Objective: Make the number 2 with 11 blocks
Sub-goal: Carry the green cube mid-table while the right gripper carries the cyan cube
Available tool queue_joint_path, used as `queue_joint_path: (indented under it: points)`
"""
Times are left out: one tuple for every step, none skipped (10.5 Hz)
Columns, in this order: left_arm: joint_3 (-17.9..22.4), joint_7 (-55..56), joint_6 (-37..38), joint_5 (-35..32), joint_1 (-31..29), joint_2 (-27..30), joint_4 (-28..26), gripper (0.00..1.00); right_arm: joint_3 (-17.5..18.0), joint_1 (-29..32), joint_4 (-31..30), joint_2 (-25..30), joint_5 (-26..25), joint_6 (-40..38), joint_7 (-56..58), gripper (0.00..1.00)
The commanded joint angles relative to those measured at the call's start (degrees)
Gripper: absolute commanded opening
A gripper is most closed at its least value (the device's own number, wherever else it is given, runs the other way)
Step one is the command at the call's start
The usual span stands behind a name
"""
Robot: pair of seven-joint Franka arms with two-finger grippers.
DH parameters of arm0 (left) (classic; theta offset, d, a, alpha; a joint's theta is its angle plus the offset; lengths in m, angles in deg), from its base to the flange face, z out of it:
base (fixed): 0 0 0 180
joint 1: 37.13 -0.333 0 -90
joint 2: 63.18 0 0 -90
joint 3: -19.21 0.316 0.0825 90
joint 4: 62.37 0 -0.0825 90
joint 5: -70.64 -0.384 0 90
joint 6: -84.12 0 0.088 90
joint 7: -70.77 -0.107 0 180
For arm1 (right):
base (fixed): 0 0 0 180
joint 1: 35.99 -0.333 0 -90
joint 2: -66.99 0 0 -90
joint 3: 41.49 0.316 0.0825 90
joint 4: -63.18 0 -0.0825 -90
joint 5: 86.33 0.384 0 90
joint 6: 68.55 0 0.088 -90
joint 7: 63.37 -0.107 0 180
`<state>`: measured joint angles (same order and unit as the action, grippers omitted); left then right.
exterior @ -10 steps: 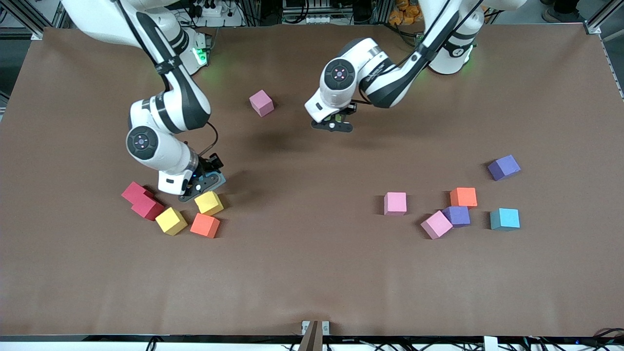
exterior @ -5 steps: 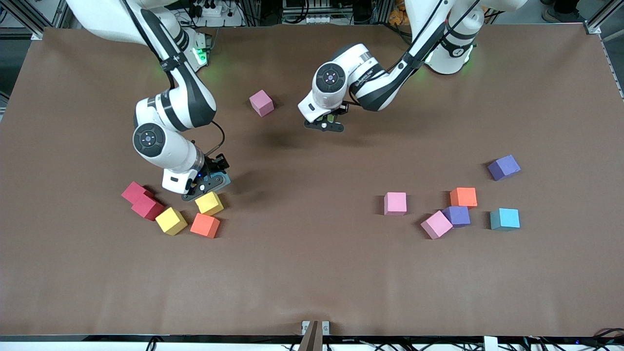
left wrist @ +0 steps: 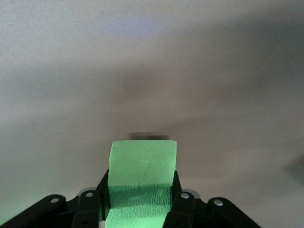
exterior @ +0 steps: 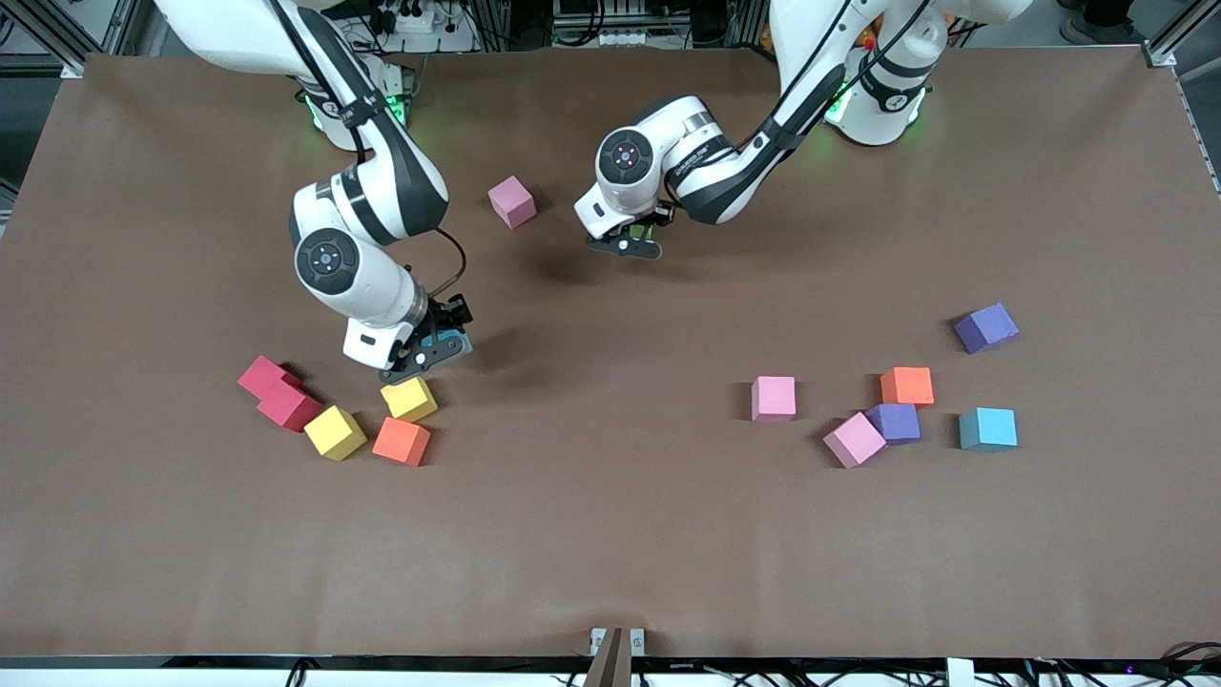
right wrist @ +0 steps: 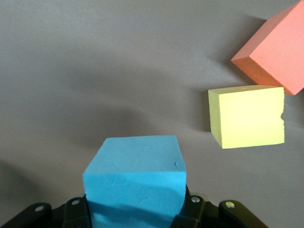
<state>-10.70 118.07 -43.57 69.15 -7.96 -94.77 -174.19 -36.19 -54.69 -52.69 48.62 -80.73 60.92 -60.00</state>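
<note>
My left gripper hangs over bare table beside a lone pink block, shut on a green block. My right gripper is shut on a blue block, just above a yellow block. By that yellow block lie an orange block, a second yellow block and two red blocks. In the right wrist view the yellow block and the orange block lie past the held cube. The number 2 is not in view.
Toward the left arm's end lie a pink block, another pink one touching a purple block, an orange block, a blue block and a purple block. The brown mat covers the table.
The right gripper has carried the blue block away from the red blocks toward the table's middle. The left gripper has carried the green block closer to the lone pink block.
</note>
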Motion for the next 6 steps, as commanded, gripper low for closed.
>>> queue_joint_path:
  points:
    - [0.37,3.67,0.16,-1.58,1.6,-1.72,1.35,0.49,-0.12,-1.06,0.91,-0.09,0.55,-0.79,-1.78,0.33]
    - [0.37,4.55,0.16,-1.67,1.86,-1.81,0.91,0.5,-0.12,-1.42,0.99,-0.18,0.55,-0.79,-2.49,0.33]
    - [0.37,4.82,0.25,-1.67,1.95,-2.51,0.9,0.51,-0.12,-1.77,1.0,-0.18,0.55,-0.71,-2.49,0.33]
    - [0.37,5.17,0.25,-1.58,1.77,-2.69,0.9,0.51,-0.03,-1.86,1.0,-0.18,0.55,-0.62,-2.49,0.33]
    - [0.46,5.35,0.25,-1.58,1.34,-3.13,0.99,0.52,-0.12,-2.64,1.0,-0.18,0.55,-0.44,-2.49,0.33]
    - [0.46,6.22,0.25,-1.58,1.24,-3.48,0.91,0.55,-0.12,-2.83,1.08,-0.18,0.81,-0.36,-2.49,0.33]
